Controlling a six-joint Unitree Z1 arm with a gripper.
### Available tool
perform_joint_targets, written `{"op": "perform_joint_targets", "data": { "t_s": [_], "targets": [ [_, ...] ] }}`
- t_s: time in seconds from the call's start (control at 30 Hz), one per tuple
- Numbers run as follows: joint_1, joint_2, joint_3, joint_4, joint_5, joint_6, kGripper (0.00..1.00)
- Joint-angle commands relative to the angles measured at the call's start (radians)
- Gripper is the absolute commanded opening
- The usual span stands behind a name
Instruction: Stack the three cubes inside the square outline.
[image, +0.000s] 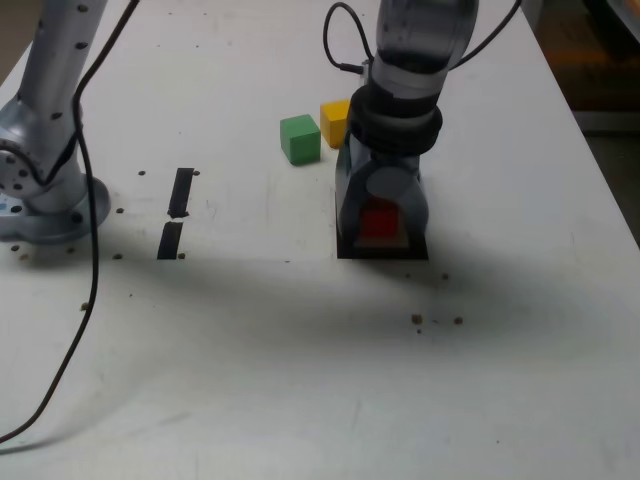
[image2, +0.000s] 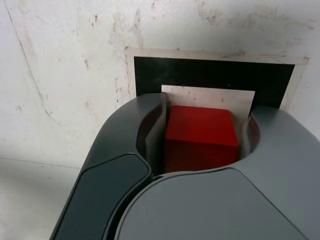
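The red cube (image: 378, 222) (image2: 200, 135) rests on the white centre of the square outline (image: 385, 253) (image2: 210, 75). My gripper (image: 381, 228) (image2: 204, 127) points down over it with one jaw on each side. In the wrist view one pad lies against the cube and a thin gap shows at the other pad, so the jaws stand slightly open. The green cube (image: 300, 138) and the yellow cube (image: 334, 120) sit side by side on the table just behind the outline, towards the exterior view's left; the arm hides part of the yellow one.
Two short black tape strips (image: 181, 192) (image: 170, 240) lie at the exterior view's left. The arm's base (image: 40, 190) stands at the far left, with a black cable (image: 90, 250) trailing forward. Small dark specks (image: 430, 320) lie in front of the outline. The table's edge (image: 600, 150) runs along the right.
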Motion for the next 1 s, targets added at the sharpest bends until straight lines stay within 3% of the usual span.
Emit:
{"op": "perform_joint_targets", "data": {
  "t_s": [0.0,0.17,0.3,0.4,0.53,0.63,0.73,0.83,0.97],
  "targets": [
    [-0.003,-0.003,-0.001,0.0,0.006,0.006,0.79],
    [-0.005,-0.012,0.0,0.004,0.01,0.008,0.98],
    [-0.009,-0.049,0.0,0.018,0.009,0.001,1.0],
    [-0.009,-0.108,-0.007,0.056,0.032,0.003,1.0],
    [0.021,-0.213,-0.034,0.176,0.104,0.07,1.0],
    [0.091,-0.268,-0.039,0.261,0.14,0.191,1.0],
    [0.178,-0.289,-0.022,0.291,0.174,0.337,1.0],
    [0.267,-0.292,0.013,0.294,0.263,0.483,1.0],
    [0.334,-0.284,0.033,0.286,0.412,0.648,1.0]
  ]
}}
